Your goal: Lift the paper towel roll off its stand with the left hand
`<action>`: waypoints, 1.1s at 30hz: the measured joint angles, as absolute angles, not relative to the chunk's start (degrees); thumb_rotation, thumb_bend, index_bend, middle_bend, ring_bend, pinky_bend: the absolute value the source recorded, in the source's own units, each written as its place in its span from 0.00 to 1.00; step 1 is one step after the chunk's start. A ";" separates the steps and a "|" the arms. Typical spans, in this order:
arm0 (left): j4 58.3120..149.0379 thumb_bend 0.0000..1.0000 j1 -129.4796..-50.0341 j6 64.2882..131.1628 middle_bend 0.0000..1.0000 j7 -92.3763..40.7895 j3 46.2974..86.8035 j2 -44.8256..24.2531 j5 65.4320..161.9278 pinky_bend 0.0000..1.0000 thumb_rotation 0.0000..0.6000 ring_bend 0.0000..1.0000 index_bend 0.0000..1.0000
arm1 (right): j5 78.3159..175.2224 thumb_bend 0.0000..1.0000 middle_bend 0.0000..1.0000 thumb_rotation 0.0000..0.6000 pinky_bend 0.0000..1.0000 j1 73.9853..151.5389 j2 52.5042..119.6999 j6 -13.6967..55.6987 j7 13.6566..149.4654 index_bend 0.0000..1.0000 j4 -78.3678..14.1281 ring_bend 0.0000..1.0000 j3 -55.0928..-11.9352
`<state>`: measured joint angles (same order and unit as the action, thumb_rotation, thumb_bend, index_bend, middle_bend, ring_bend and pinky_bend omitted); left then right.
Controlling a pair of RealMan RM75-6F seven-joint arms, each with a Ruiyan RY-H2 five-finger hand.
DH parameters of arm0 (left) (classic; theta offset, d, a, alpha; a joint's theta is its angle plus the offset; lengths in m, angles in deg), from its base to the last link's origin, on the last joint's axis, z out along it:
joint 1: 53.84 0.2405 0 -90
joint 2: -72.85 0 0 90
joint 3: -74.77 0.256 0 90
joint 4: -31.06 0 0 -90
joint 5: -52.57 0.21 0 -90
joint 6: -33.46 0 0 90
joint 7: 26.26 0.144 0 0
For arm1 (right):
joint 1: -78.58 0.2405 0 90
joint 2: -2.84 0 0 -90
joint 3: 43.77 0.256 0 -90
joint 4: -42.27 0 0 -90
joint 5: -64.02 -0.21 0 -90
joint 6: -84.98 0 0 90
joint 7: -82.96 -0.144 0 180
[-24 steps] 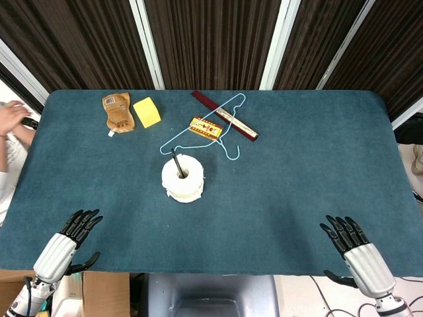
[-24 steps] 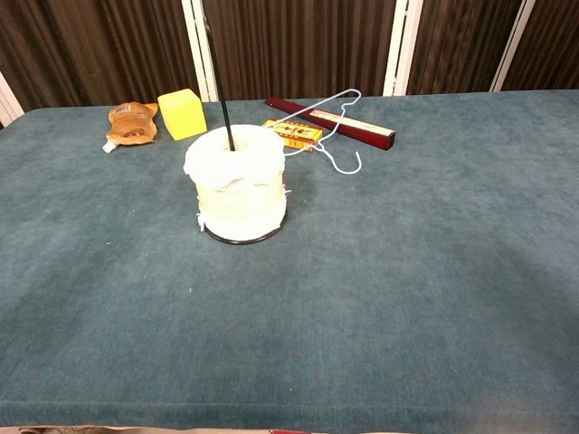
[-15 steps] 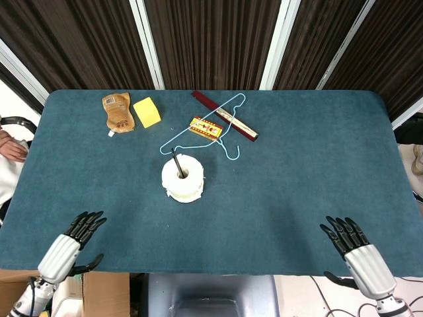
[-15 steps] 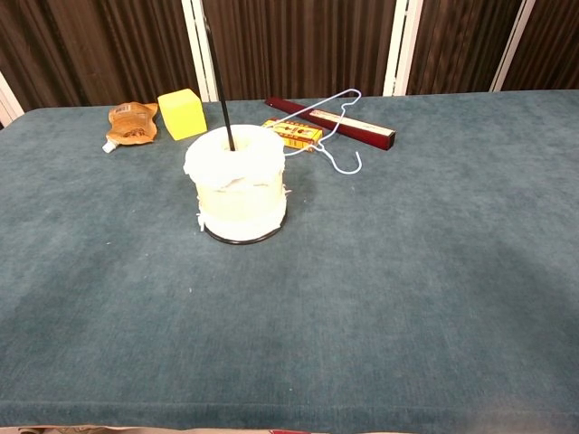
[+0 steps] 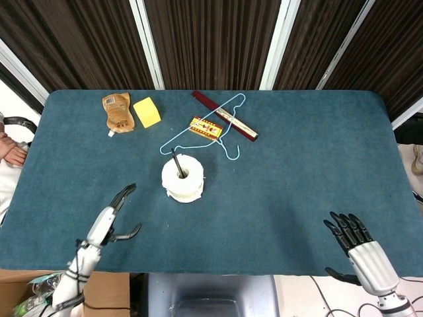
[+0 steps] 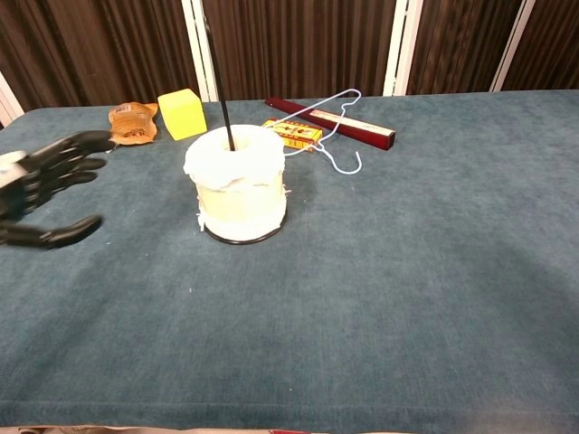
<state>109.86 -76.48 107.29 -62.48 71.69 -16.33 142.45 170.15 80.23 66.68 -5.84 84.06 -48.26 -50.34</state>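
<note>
A white paper towel roll (image 5: 182, 179) (image 6: 237, 192) sits upright on its stand near the table's middle, a thin black rod (image 6: 220, 86) rising through its core. My left hand (image 5: 111, 219) (image 6: 47, 185) hovers open over the table to the roll's left, fingers apart and thumb held below, a clear gap from the roll. My right hand (image 5: 359, 247) stays open at the near right table edge, seen only in the head view.
Behind the roll lie a light-blue wire hanger (image 5: 210, 129), a small yellow-and-red box (image 5: 205, 127) and a dark red long box (image 5: 225, 115). A brown pouch (image 5: 117, 111) and a yellow block (image 5: 147, 111) sit at the far left. A person's hand (image 5: 12, 151) shows past the left edge.
My left hand has moved from the near left edge forward and rightward towards the roll, entering the chest view. The right hand barely shifted. The roll has not moved.
</note>
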 measured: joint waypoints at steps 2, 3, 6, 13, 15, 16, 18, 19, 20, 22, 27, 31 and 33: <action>109.20 0.36 -78.55 103.48 0.00 -59.56 68.83 -18.73 138.10 0.00 1.00 0.00 0.00 | 169.84 0.06 0.00 1.00 0.00 80.43 66.16 -5.46 83.61 0.00 -48.38 0.00 -50.30; 108.80 0.36 -79.46 101.92 0.00 -58.33 67.60 -19.79 136.22 0.00 1.00 0.00 0.00 | 169.71 0.06 0.00 1.00 0.00 80.48 66.00 -5.47 83.31 0.00 -48.41 0.00 -50.26; 107.59 0.36 -82.13 97.53 0.00 -55.60 63.98 -22.87 130.69 0.00 1.00 0.00 0.00 | 169.35 0.07 0.00 1.00 0.00 80.45 65.53 -5.98 82.18 0.00 -48.37 0.00 -50.07; 107.99 0.35 -86.63 90.28 0.00 -50.88 58.56 -26.35 120.99 0.00 1.00 0.00 0.00 | 168.66 0.06 0.00 1.00 0.00 80.64 64.38 -6.59 78.69 0.00 -47.89 0.00 -49.73; 108.77 0.35 -87.97 89.30 0.00 -48.63 57.23 -27.39 118.97 0.00 1.00 0.00 0.00 | 168.58 0.06 0.00 1.00 0.00 80.66 64.21 -6.82 78.11 0.00 -47.74 0.00 -49.64; 109.21 0.35 -88.42 89.11 0.00 -47.72 56.77 -27.84 118.28 0.00 1.00 0.00 0.00 | 168.48 0.06 0.00 1.00 0.00 80.66 64.14 -6.90 77.87 0.00 -47.69 0.00 -49.59; 109.74 0.35 -89.25 89.17 0.00 -45.54 56.00 -28.83 117.14 0.00 1.00 0.00 0.00 | 168.12 0.06 0.00 1.00 0.00 80.65 63.95 -6.94 77.36 0.00 -47.61 0.00 -49.48; 109.76 0.35 -89.57 89.37 0.00 -44.46 55.73 -29.28 116.72 0.00 1.00 0.00 0.00 | 167.98 0.06 0.00 1.00 0.00 80.64 63.87 -6.97 77.18 0.00 -47.58 0.00 -49.44; 109.80 0.36 -90.03 89.62 0.00 -42.89 55.38 -29.91 116.06 0.00 1.00 0.00 0.00 | 167.92 0.06 0.00 1.00 0.00 80.60 63.80 -7.09 76.98 0.00 -47.53 0.00 -49.40; 110.29 0.36 -90.66 89.92 0.00 -40.53 54.88 -30.66 114.82 0.00 1.00 0.00 0.00 | 167.88 0.06 0.00 1.00 0.00 80.50 63.73 -7.43 76.70 0.00 -47.44 0.00 -49.34; 112.60 0.36 -92.02 90.50 0.00 -34.87 53.83 -31.57 111.17 0.09 1.00 0.00 0.00 | 167.86 0.06 0.00 1.00 0.00 80.18 63.54 -8.21 75.78 0.00 -47.19 0.00 -49.24; 112.30 0.37 -93.16 90.84 0.03 -29.83 53.01 -32.15 107.28 0.42 1.00 0.13 0.02 | 168.37 0.06 0.00 1.00 0.00 80.11 63.40 -8.50 75.39 0.00 -47.00 0.00 -49.43; 112.02 0.40 -93.75 91.23 0.17 -26.92 52.32 -32.52 104.65 0.56 1.00 0.31 0.15 | 168.49 0.06 0.00 1.00 0.00 80.03 63.37 -8.87 75.05 0.00 -46.82 0.00 -49.42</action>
